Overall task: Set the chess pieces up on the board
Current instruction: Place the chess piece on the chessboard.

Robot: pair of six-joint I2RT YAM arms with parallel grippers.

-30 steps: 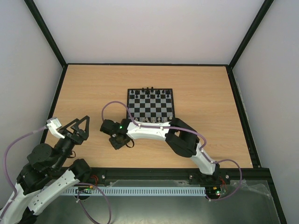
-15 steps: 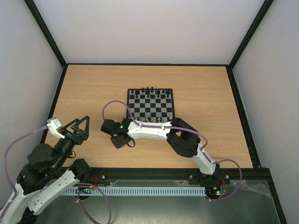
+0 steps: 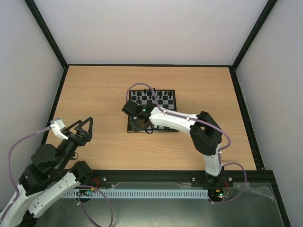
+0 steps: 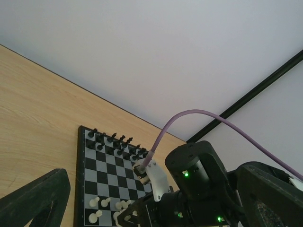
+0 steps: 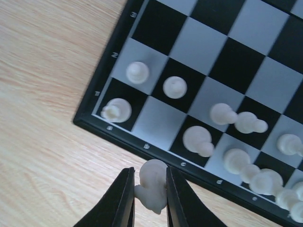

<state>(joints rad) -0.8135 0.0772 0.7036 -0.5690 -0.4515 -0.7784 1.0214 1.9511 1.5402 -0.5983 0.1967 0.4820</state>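
right wrist, fingers point(image 5: 121, 203) pinching white piece point(image 5: 152, 185)

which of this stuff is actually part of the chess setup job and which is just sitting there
In the job:
- board
- white pieces on its near rows
- white piece pinched in the right tool
- black pieces along the far edge

Just there:
- open left tool, off to the side
- purple cables
- table

Board point(image 3: 168, 106) front rows under right arm point(image 3: 176, 121)
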